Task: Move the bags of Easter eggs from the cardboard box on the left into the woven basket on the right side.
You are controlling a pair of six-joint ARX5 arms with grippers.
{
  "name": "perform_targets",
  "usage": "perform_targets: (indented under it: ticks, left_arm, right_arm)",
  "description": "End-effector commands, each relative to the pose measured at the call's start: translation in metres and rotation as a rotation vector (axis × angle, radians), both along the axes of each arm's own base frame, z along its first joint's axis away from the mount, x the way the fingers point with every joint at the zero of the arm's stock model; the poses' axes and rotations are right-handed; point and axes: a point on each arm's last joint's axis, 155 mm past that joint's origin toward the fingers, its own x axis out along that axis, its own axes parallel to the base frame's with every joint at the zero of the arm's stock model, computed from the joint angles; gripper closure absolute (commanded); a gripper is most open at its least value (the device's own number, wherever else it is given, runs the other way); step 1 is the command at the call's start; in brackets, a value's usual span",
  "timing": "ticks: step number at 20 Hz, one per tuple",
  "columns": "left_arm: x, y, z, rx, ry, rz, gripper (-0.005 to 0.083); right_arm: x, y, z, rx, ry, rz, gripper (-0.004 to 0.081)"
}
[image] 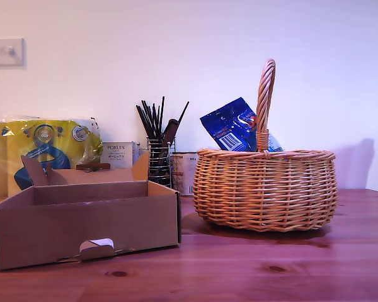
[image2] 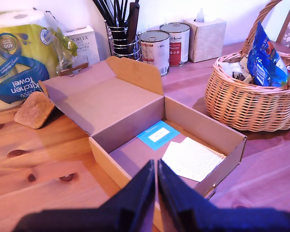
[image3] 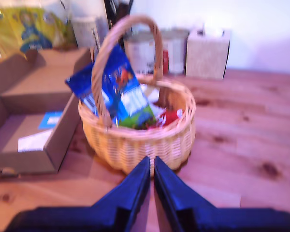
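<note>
Seemingly no pouches are left in the cardboard box (image2: 135, 111); only papers are seen there. The bags of Easter eggs (image3: 121, 92) are held in the woven basket (image3: 135, 140) beside it. Both my first gripper (image2: 156, 186) and my second gripper (image3: 152, 181) are pressed together, empty, each drawn back from its container.

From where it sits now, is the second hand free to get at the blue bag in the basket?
Probably yes: my second hand faces the basket, the blue bag sticks up above the rim, and nothing lies between, though the handle crosses the bag.
</note>
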Motion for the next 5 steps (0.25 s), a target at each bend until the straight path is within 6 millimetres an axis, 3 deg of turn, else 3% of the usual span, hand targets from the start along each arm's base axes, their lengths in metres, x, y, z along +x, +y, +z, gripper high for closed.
perform_targets:
  ticks: [1,5]
  left_arm:
    - [0.0010,-0.0007,-0.0054,-0.001,0.013,0.000,0.0792]
    - [0.0010,-0.0007,-0.0055,-0.001,0.013,0.000,0.0792]
  right_arm:
    - [-0.0008,-0.0001,-0.0096,0.003,0.031,-0.002,0.0782]
    - [-0.0032,-0.0004,-0.0157,0.000,0.057,-0.002,0.0782]
